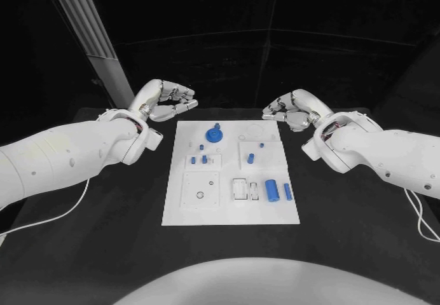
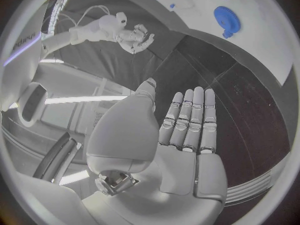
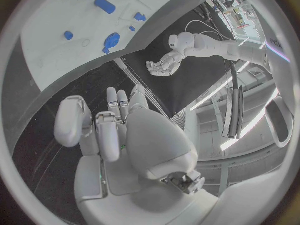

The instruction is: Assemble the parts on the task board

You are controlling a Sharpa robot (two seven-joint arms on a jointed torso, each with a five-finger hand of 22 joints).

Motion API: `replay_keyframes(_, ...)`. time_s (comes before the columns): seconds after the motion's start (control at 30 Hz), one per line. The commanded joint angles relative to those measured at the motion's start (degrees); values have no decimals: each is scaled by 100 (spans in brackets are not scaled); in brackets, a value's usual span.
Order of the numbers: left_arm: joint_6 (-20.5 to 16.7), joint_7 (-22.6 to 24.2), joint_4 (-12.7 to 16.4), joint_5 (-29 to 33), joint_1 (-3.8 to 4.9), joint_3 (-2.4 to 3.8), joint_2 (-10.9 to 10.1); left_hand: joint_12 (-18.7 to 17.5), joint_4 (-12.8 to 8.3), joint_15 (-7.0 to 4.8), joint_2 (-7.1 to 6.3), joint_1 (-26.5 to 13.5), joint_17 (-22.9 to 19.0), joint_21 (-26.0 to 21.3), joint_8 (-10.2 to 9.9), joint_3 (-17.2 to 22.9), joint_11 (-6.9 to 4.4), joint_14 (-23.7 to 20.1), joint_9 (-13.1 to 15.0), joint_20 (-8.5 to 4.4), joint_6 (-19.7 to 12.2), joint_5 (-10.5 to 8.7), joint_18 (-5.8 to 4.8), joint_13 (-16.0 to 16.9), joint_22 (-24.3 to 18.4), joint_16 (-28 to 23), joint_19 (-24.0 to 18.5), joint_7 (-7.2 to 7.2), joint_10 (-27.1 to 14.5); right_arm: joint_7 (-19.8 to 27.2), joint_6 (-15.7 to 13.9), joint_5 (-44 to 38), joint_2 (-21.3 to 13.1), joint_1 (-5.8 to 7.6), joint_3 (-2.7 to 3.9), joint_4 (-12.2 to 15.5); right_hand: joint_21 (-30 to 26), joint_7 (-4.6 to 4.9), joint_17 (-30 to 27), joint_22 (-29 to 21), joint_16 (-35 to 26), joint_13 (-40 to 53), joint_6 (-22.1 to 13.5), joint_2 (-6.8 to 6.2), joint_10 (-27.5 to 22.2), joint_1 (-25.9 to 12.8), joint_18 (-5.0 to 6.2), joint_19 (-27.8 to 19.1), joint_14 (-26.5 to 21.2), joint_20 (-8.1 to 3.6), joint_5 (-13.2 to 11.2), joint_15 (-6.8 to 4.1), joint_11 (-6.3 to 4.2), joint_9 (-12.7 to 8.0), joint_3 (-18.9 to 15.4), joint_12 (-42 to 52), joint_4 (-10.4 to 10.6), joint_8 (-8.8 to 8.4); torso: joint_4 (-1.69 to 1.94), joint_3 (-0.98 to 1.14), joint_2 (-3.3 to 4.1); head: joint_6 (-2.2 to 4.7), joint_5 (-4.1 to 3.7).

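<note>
Holding both hands off board — left hand at 11 o'clock, right hand at 1 o'clock, fingers loose, nothing held. White board centre, blue parts lying untouched — view kept clear for first pick, I judge.

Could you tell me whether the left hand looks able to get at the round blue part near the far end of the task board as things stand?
Probably yes. The left hand holds nothing and hovers off the task board's far left corner, and the round blue part lies uncovered nearby, with nothing between them.
</note>
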Motion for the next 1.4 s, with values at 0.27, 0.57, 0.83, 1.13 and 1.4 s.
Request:
replay_keyframes(0.27, 765, 1649, 91, 2192, -63, 0, 209, 314, 62, 288, 276, -478, -950, -1014, 64, -348, 213, -992, -14, 341, -545, -81, -2, 17, -800, -359, -689, 192, -826, -911, 213, -2276, 97, -29, -4, -182, -138, -77, 886, 552, 12, -735, 92, -136, 477, 302, 73, -5, 465, -25, -50, -14, -71, -34, 53, -456, 20, -253, -25, -1, -6, -1, -364)
replay_keyframes(0.57, 907, 1854, 82, 2237, -96, 1, 264, 659, 59, 402, 283, -577, -1266, -1370, 307, -371, 307, -1514, 17, 350, -913, -120, -69, 59, -1094, -180, -917, 275, -1338, -1235, 716, -3150, 297, -157, -5, -324, -189, -121, 846, 521, -4, -987, 36, -202, 580, 347, 76, -11, 455, -54, -50, -42, -101, -37, 27, -666, 71, -384, 7, 14, 12, -1, -416)
replay_keyframes(0.83, 872, 1894, 98, 2242, -103, 1, 233, 811, 56, 403, 318, -555, -1349, -1396, 426, -359, 311, -1565, 27, 354, -988, -121, -77, 73, -1144, -50, -876, 280, -1438, -1466, 1151, -3442, 490, -215, -6, -481, -309, -131, 818, 461, -17, -1129, -41, -237, 635, 358, 97, -52, 447, -65, -50, -50, -109, -45, 10, -777, 105, -487, 22, 5, 6, -1, -314)
replay_keyframes(1.13, 854, 1868, 112, 2242, -104, 1, 194, 952, 54, 403, 347, -534, -1427, -1415, 539, -366, 310, -1598, 35, 355, -1039, -125, -93, 84, -1183, 61, -852, 279, -1505, -1746, 1462, -3778, 576, -297, -6, -538, -344, -150, 792, 441, -29, -1232, -100, -282, 649, 366, 102, -55, 441, -80, -51, -69, -128, -45, -10, -863, 112, -563, 15, -3, -1, -1, -290)
replay_keyframes(1.4, 854, 1823, 115, 2243, -104, 1, 181, 1071, 52, 400, 369, -497, -1496, -1420, 634, -375, 306, -1596, 41, 353, -1077, -120, -101, 90, -1211, 160, -825, 276, -1544, -2089, 1549, -4054, 627, -320, -5, -559, -433, -159, 745, 396, -52, -1318, -112, -315, 580, 361, 120, -80, 432, -95, -50, -86, -130, -40, -20, -955, 111, -603, 8, 2, 3, -1, -273)
